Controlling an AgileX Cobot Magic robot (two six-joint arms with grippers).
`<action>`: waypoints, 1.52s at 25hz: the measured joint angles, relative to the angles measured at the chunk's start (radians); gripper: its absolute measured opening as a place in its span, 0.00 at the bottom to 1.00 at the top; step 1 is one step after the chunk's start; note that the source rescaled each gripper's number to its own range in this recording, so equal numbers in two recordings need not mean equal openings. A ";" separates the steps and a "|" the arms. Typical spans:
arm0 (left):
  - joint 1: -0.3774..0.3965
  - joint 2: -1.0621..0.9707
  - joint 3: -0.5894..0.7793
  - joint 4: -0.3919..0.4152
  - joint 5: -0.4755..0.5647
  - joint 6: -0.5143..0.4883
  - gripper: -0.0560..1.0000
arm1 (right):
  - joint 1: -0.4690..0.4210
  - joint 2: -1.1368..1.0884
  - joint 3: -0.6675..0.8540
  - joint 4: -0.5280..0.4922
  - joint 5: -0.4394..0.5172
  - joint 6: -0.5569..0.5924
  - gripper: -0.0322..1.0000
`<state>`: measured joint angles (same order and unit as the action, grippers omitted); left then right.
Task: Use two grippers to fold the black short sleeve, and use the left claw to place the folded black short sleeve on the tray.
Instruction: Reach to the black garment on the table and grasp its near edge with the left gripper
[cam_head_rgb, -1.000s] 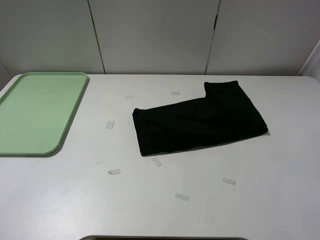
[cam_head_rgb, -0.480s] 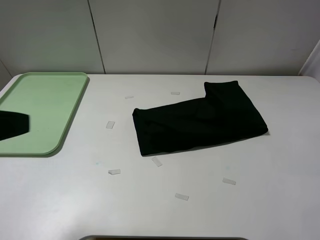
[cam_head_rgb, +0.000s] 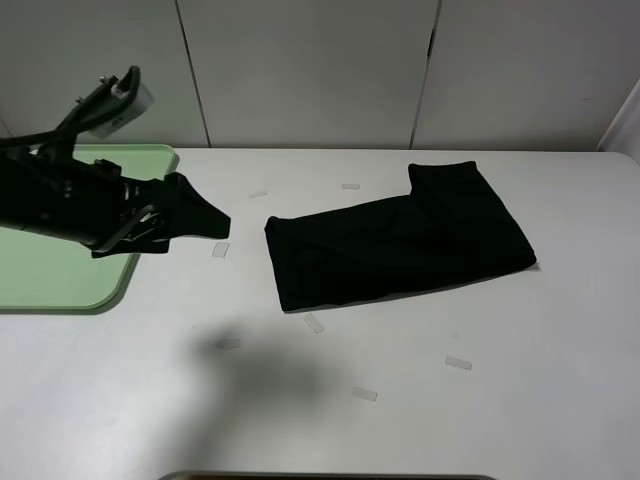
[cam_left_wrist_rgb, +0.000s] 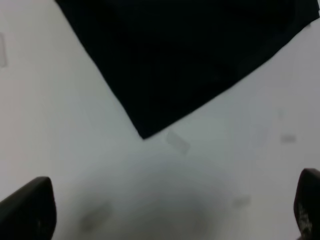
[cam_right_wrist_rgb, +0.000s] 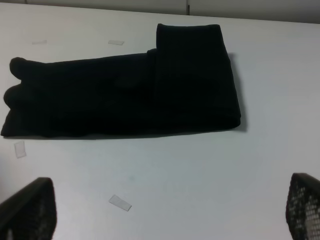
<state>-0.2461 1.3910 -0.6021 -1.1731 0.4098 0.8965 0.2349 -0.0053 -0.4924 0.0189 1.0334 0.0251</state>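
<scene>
Tray (cam_head_rgb: 55, 285) plastic, pale green and low-rimmed, is lying at the left edge of the white table (cam_head_rgb: 520, 400), and the strip of its floor that is showing is plain green. The black short sleeve (cam_head_rgb: 400, 240) is not lying in it: it is resting well apart on the table, right of the middle, folded into a long band with one end turned back.

A second ago no arm was showing in the high view, and half a second ago only a dark tip was showing at the left edge. Now the left arm is reaching in across the tray, and the left claw (cam_head_rgb: 205, 220) is hanging just past the tray's right rim, pointing toward the shirt. Its jaws are standing wide apart with nothing between them. The right gripper (cam_right_wrist_rgb: 165, 212) is likewise gaping wide and holding nothing off to the near side of the shirt. The shirt is lying where it lay before.

Small pale paper scraps (cam_head_rgb: 221, 249) are lying scattered around the shirt, and the arm's soft shadow (cam_head_rgb: 265, 370) is falling on the near table. Pale wall panels (cam_head_rgb: 310, 70) are standing behind.
</scene>
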 joint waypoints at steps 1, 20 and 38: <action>0.000 0.043 -0.012 -0.040 0.000 0.042 0.94 | 0.000 0.000 0.000 0.001 0.000 0.000 1.00; -0.020 0.472 -0.113 -0.546 0.007 0.416 0.92 | 0.000 0.000 0.000 0.001 0.000 0.000 1.00; -0.090 0.556 -0.253 -0.557 -0.034 0.409 0.92 | 0.000 0.000 0.000 -0.019 0.000 0.000 1.00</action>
<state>-0.3358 1.9474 -0.8548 -1.7302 0.3756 1.3059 0.2349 -0.0053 -0.4924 0.0000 1.0334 0.0251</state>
